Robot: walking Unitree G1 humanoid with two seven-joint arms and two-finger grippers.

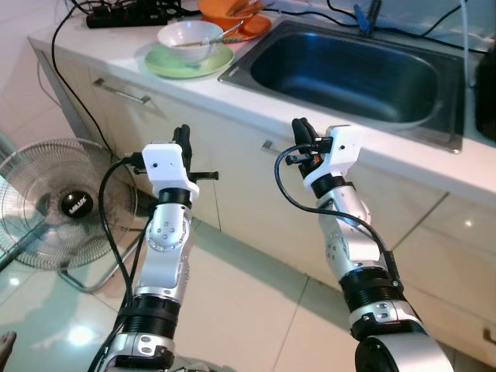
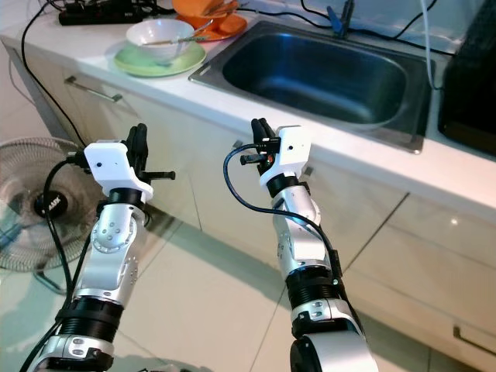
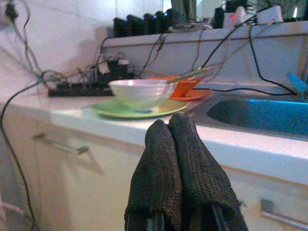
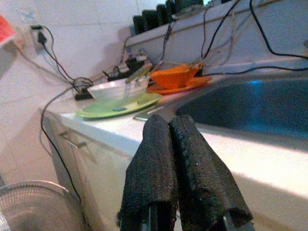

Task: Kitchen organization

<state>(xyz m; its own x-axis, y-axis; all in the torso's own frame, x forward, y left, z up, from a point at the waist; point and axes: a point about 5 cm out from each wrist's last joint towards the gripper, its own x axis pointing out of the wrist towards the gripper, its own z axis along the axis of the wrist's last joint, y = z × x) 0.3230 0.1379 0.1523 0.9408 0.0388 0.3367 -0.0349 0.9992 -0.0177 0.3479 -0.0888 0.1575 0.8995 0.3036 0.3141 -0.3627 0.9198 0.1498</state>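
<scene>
A white bowl (image 1: 190, 39) on a green plate (image 1: 188, 62) is seen on the counter (image 1: 256, 97) at the upper left, beside the sink (image 1: 349, 74), while both the left gripper (image 3: 168, 127) and the right gripper (image 4: 169, 126) are held a little above counter height with fingers pressed together.

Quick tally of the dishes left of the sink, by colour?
Green plate: 1
White bowl: 1, sitting on the green plate
Orange plate: 1
Orange bowl: 1, on the orange plate
Total: 4 dishes
</scene>
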